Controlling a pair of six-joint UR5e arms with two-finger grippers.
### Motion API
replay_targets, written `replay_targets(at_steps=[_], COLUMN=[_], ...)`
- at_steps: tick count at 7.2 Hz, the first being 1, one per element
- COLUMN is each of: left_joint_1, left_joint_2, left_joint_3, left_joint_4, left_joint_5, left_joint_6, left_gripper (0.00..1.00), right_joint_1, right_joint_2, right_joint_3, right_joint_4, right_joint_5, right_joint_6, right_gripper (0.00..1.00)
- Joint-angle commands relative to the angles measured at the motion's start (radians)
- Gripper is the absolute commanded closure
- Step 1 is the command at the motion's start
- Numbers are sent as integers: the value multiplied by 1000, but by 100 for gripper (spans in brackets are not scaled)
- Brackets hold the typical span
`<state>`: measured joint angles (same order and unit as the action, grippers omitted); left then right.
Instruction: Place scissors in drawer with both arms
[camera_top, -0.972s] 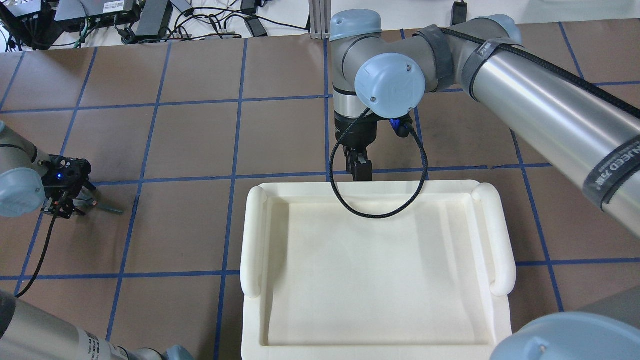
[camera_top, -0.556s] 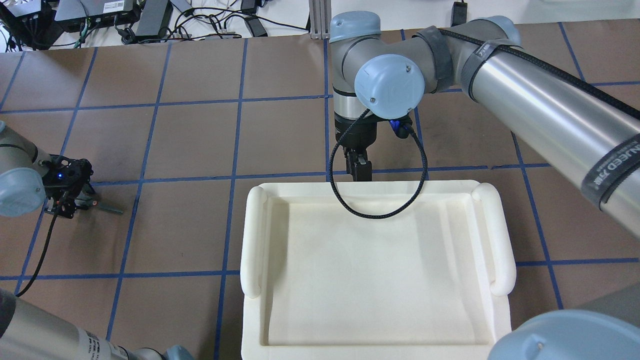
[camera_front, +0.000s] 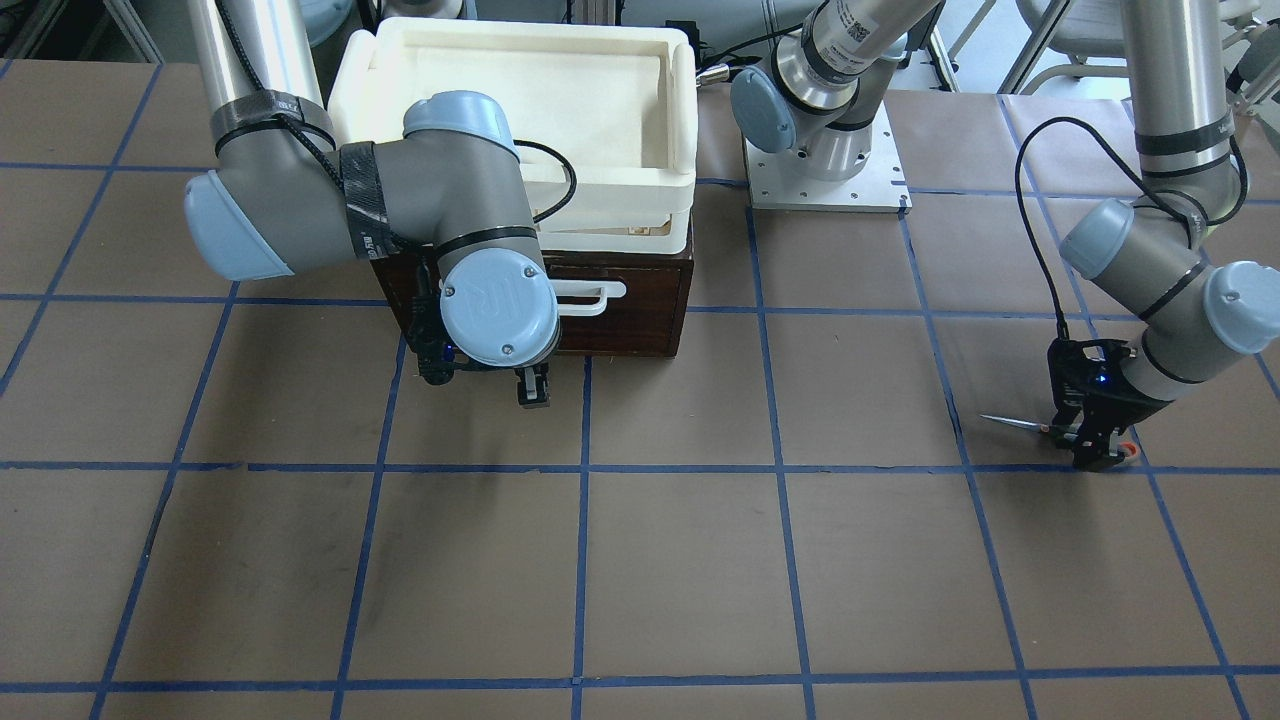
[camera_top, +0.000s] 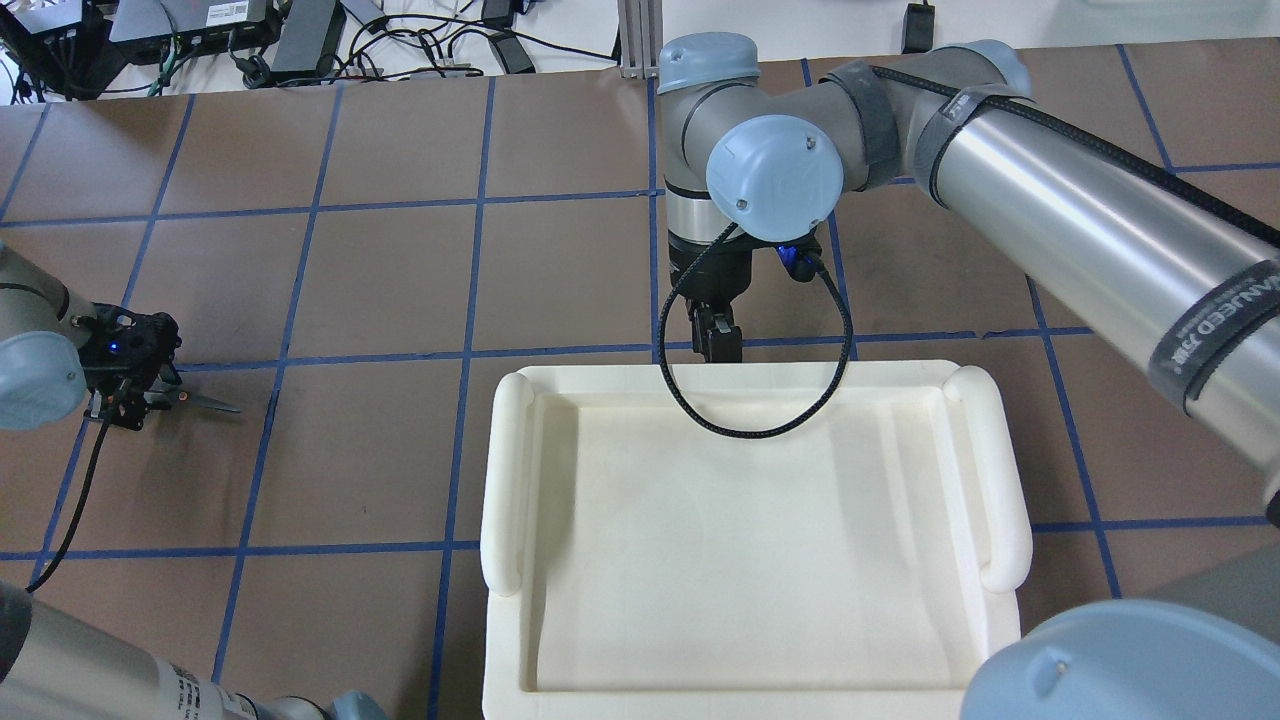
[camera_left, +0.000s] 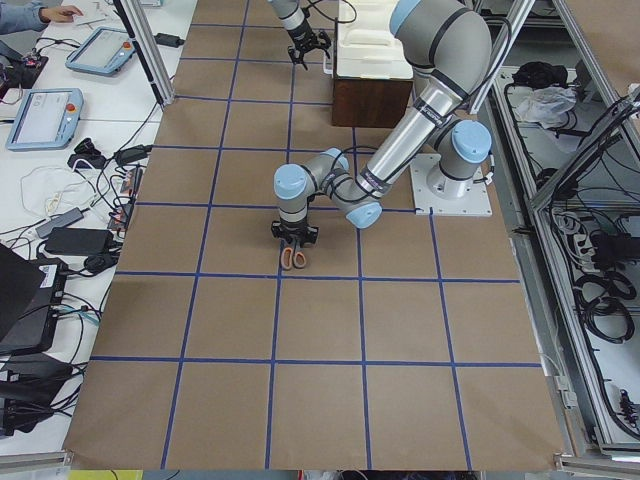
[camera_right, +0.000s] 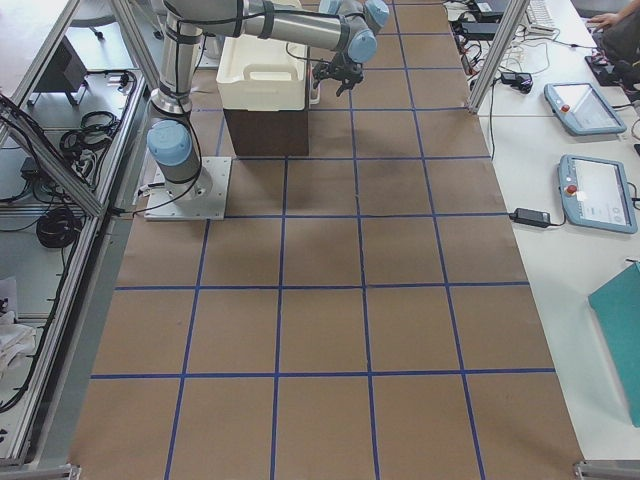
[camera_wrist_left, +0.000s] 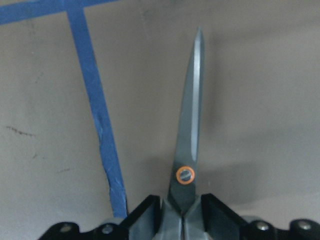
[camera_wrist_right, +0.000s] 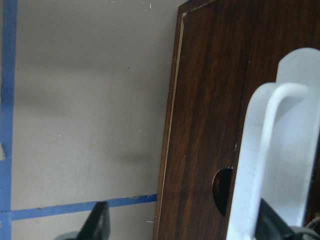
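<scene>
The near arm (camera_left: 405, 140) bends down to the brown table (camera_left: 400, 330). Its gripper (camera_left: 294, 239) sits right over the scissors (camera_left: 293, 260), whose orange loops show.

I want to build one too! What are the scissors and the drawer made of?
The scissors: the blades look like smooth metal, gleaming silver. The drawer looks like dark varnished wood, with grain streaks. Its handle is probably white plastic.

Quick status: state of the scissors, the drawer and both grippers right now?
scissors: blades shut, clamped just behind the pivot.
left gripper: shut on the scissors.
drawer: looks shut.
right gripper: open, at the drawer's white handle, not clamped on it.
</scene>
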<state>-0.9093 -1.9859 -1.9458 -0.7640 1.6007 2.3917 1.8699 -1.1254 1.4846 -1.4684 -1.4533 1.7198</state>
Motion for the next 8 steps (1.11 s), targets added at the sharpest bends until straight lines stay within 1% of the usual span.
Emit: replay_targets(at_steps=[1,3,4,5,6,8], left_joint_1=[0,0,1,10,18,29], left_joint_2=[-1,-7,-10,-11,-11,-4], left_joint_3=[2,4,4,2,1,1], left_joint_4=[0,2,3,3,5,15], left_joint_5=[-2,-5,-10,-81,-94,-94], left_joint_6=[3,12,41,96,99,93], left_gripper=[90,35,30,19,12,10], right_joint_1=[0,0,0,0,0,0], right_joint_2=[4,4,6,7,10,7], right_joint_3=[5,5,5,5,3,-6], right_joint_4=[-6,-10,-13,-15,-45,-93], right_joint_5=[-2,-2,-2,-2,-4,-21], right_joint_6=[0,0,-3,-15,-16,-34], right_gripper=[0,0,0,0,0,0])
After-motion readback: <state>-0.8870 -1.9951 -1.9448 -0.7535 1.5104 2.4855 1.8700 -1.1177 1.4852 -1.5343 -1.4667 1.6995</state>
